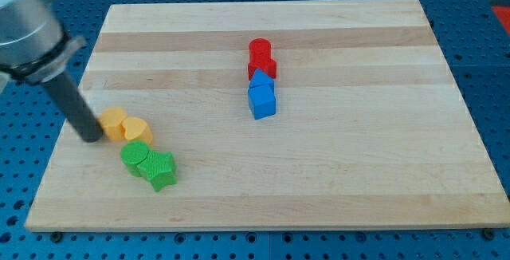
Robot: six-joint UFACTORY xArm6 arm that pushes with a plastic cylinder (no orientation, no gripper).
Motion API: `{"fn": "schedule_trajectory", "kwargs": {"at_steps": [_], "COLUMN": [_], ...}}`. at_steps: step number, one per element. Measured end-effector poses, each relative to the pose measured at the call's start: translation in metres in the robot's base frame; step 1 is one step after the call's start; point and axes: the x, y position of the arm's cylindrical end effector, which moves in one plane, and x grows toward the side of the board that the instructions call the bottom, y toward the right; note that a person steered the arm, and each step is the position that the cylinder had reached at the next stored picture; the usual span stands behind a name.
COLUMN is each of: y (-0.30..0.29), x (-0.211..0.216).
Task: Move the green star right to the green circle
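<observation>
Green star (pixel 162 170), chunky, bright, touching green circle (pixel 135 155) on its right

You're looking at a lab or robotics test bench here, not anybody's home. The giveaway is the blue metal base plate with its regular grid of mounting holes (pixel 488 68), the kind you bolt rigs onto. Sitting on it is a pale wooden board made of glued planks (pixel 358 164), with little coloured blocks on top, and a grey robot arm housing with a straight dark rod (pixel 68 100) comes in from the view's left.
</observation>
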Motion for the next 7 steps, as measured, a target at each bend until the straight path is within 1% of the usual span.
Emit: {"fn": "schedule_trajectory", "kwargs": {"at_steps": [1,2,3,4,5,6,7], "y": [0.024,0.012,0.022,0.067,0.091,0.113,0.116], "x": [-0.002,0.032,0.079,0.078,0.062,0.042,0.046]}}
